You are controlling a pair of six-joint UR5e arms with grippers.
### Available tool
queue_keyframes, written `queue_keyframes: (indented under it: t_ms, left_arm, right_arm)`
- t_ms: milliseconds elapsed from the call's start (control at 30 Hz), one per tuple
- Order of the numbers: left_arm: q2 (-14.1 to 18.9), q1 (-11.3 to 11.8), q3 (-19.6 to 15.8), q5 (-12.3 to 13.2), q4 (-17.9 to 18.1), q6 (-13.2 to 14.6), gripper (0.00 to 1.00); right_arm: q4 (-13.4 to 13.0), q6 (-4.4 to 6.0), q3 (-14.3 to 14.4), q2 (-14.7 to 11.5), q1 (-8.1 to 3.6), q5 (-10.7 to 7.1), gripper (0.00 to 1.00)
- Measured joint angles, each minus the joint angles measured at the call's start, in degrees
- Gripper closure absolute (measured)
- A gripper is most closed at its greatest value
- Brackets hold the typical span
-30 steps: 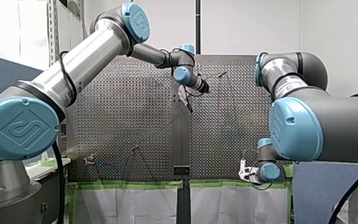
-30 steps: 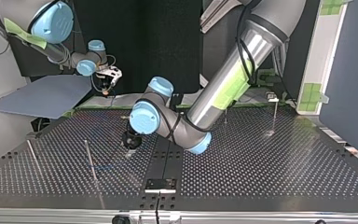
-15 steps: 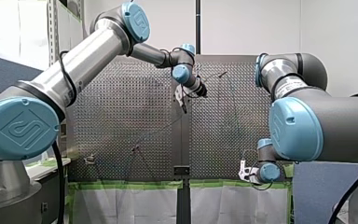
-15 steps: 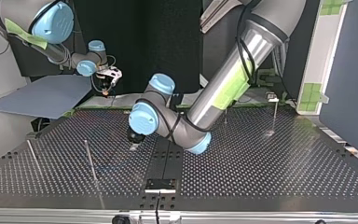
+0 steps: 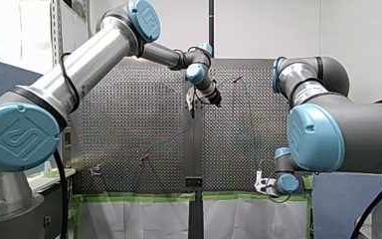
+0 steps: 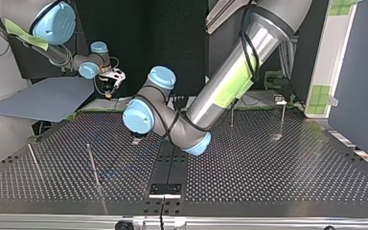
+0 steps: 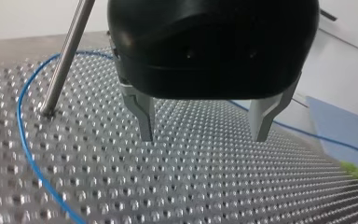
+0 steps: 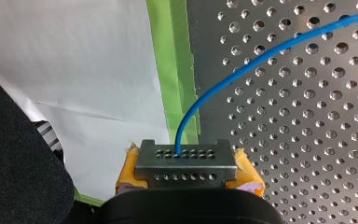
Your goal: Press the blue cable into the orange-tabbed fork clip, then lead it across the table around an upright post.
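My right gripper (image 8: 186,165) holds a grey block, with the blue cable (image 8: 242,70) running out of it, between its yellow pads at the green-taped edge of the perforated table (image 8: 307,116), probably to anchor the cable end and keep the run taut. My left gripper (image 7: 205,135) hovers just above the table, metal fingers spread and empty. The cable curves around the upright post (image 7: 67,51) beside it. In the top view, open table surface lies toward the lower right. No fork clip is discernible.
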Motion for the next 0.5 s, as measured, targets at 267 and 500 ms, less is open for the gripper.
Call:
queue_keyframes:
  t_ms: [267, 500]
  left_arm:
    - [2.44, -0.75, 0.03, -0.07, -2.84, 3.69, 0.0]
    - [4.6, -1.07, 1.65, -0.05, -3.12, 7.1, 0.0]
  right_arm:
    - [0.01, -0.06, -0.05, -0.01, 0.11, 0.0, 1.0]
    - [0.2, -0.06, -0.23, -0.01, 0.28, -0.02, 1.0]
